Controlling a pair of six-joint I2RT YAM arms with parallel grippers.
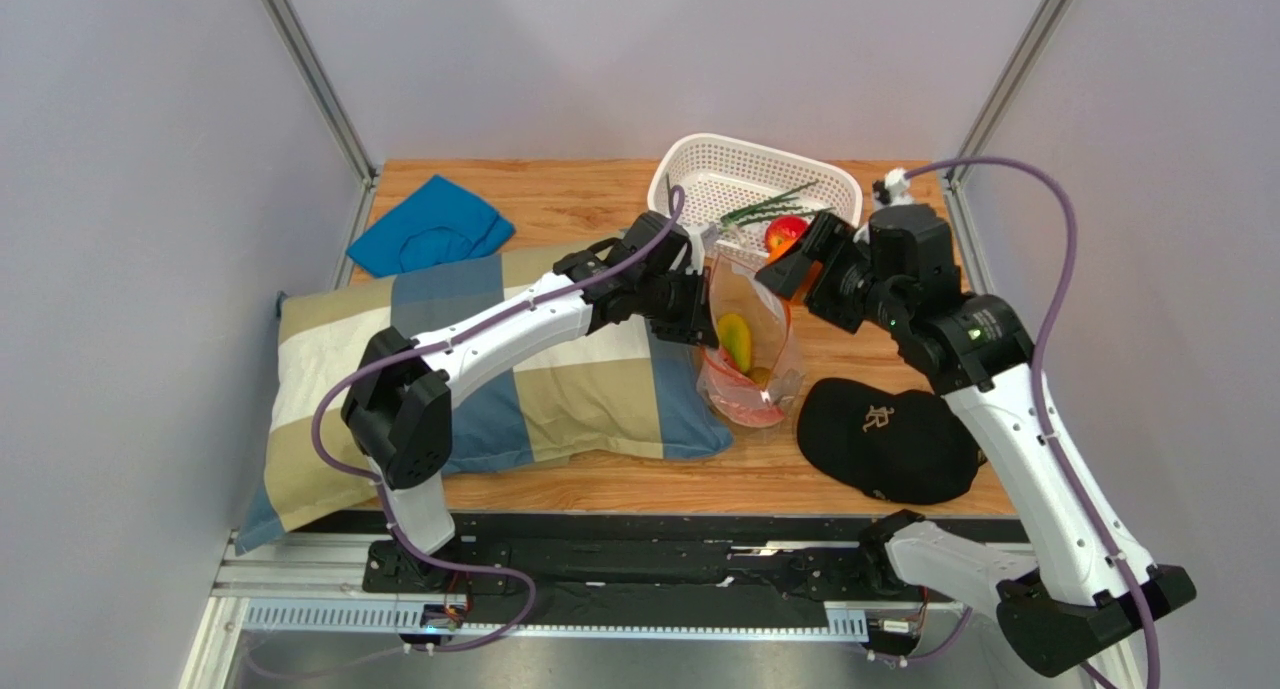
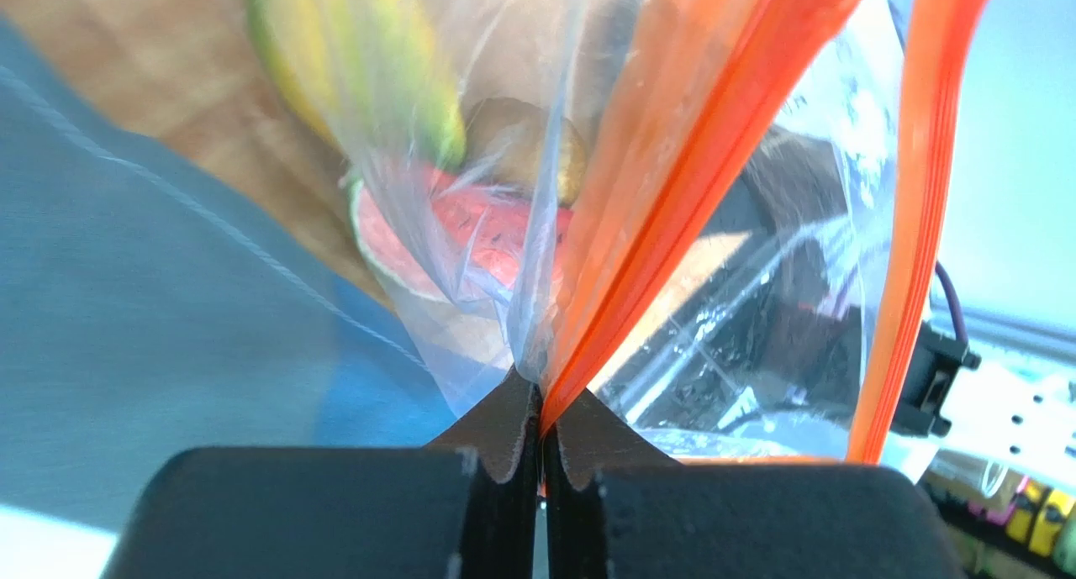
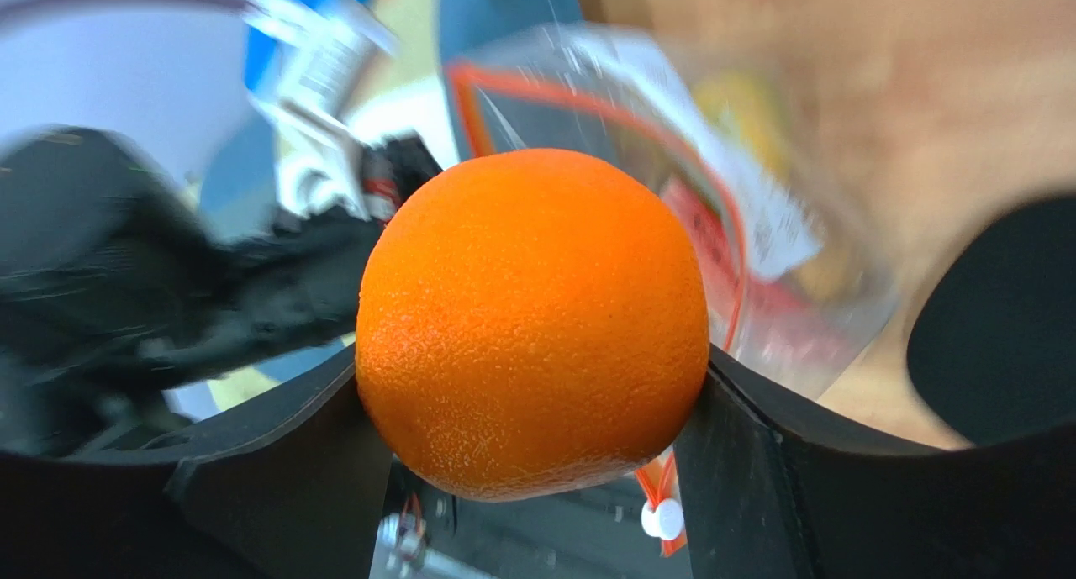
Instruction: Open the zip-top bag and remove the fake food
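The zip-top bag [image 1: 747, 352] stands upright at the table's middle, clear with an orange-red zip strip [image 2: 707, 138], its mouth open. My left gripper [image 2: 543, 415] is shut on the bag's rim at that strip, to the bag's left [image 1: 703, 302]. Fake food still lies inside: a yellow-green piece [image 2: 360, 69] and a red, green-rimmed slice [image 2: 461, 232]. My right gripper [image 3: 531, 403] is closed on an orange [image 3: 531, 321], held above the bag's mouth on its right [image 1: 801, 269]. A red apple [image 1: 783, 235] and a green leafy vegetable [image 1: 766, 206] lie in the white basket.
The white perforated basket [image 1: 706, 172] stands just behind the bag. A black cap [image 1: 887, 437] lies to the bag's right at the front. A checked pillow [image 1: 496, 382] fills the left, under my left arm. A blue cloth [image 1: 433, 224] lies at the back left.
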